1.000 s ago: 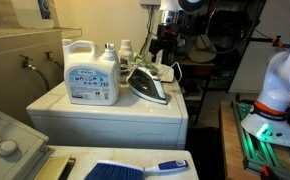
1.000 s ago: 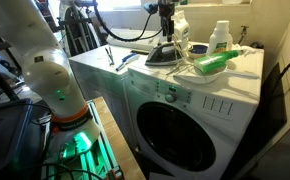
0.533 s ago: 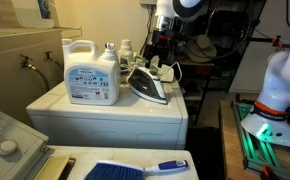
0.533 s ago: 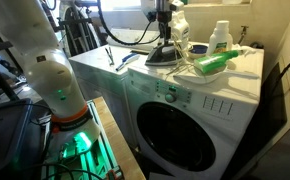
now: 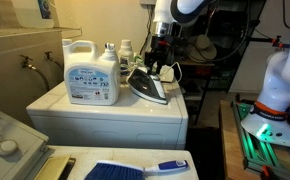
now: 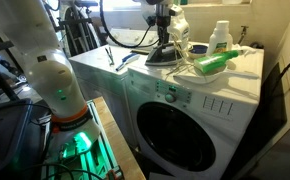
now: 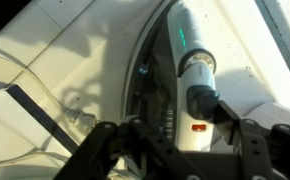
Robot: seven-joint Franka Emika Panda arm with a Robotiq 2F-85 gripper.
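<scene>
A clothes iron (image 5: 148, 84) stands flat on top of the white washing machine (image 5: 95, 112), near its back edge; it shows in both exterior views (image 6: 163, 56). My gripper (image 5: 162, 52) hangs at the iron's handle, pointing down (image 6: 161, 30). In the wrist view the iron's dark body and white-green handle (image 7: 191, 60) lie straight below. The gripper (image 7: 180, 140) is open, its black fingers (image 7: 247, 135) spread on either side of the handle's end, touching nothing.
A large white detergent jug (image 5: 92, 72) and small bottles (image 5: 125, 52) stand beside the iron. A white bottle (image 6: 220, 38) and a green item (image 6: 213, 63) lie on the machine top. A blue brush (image 5: 135, 168) and a second washing machine (image 5: 5, 140) are nearer the camera.
The gripper has come down a little and shifted slightly sideways over the iron's handle. The iron and bottles have not moved.
</scene>
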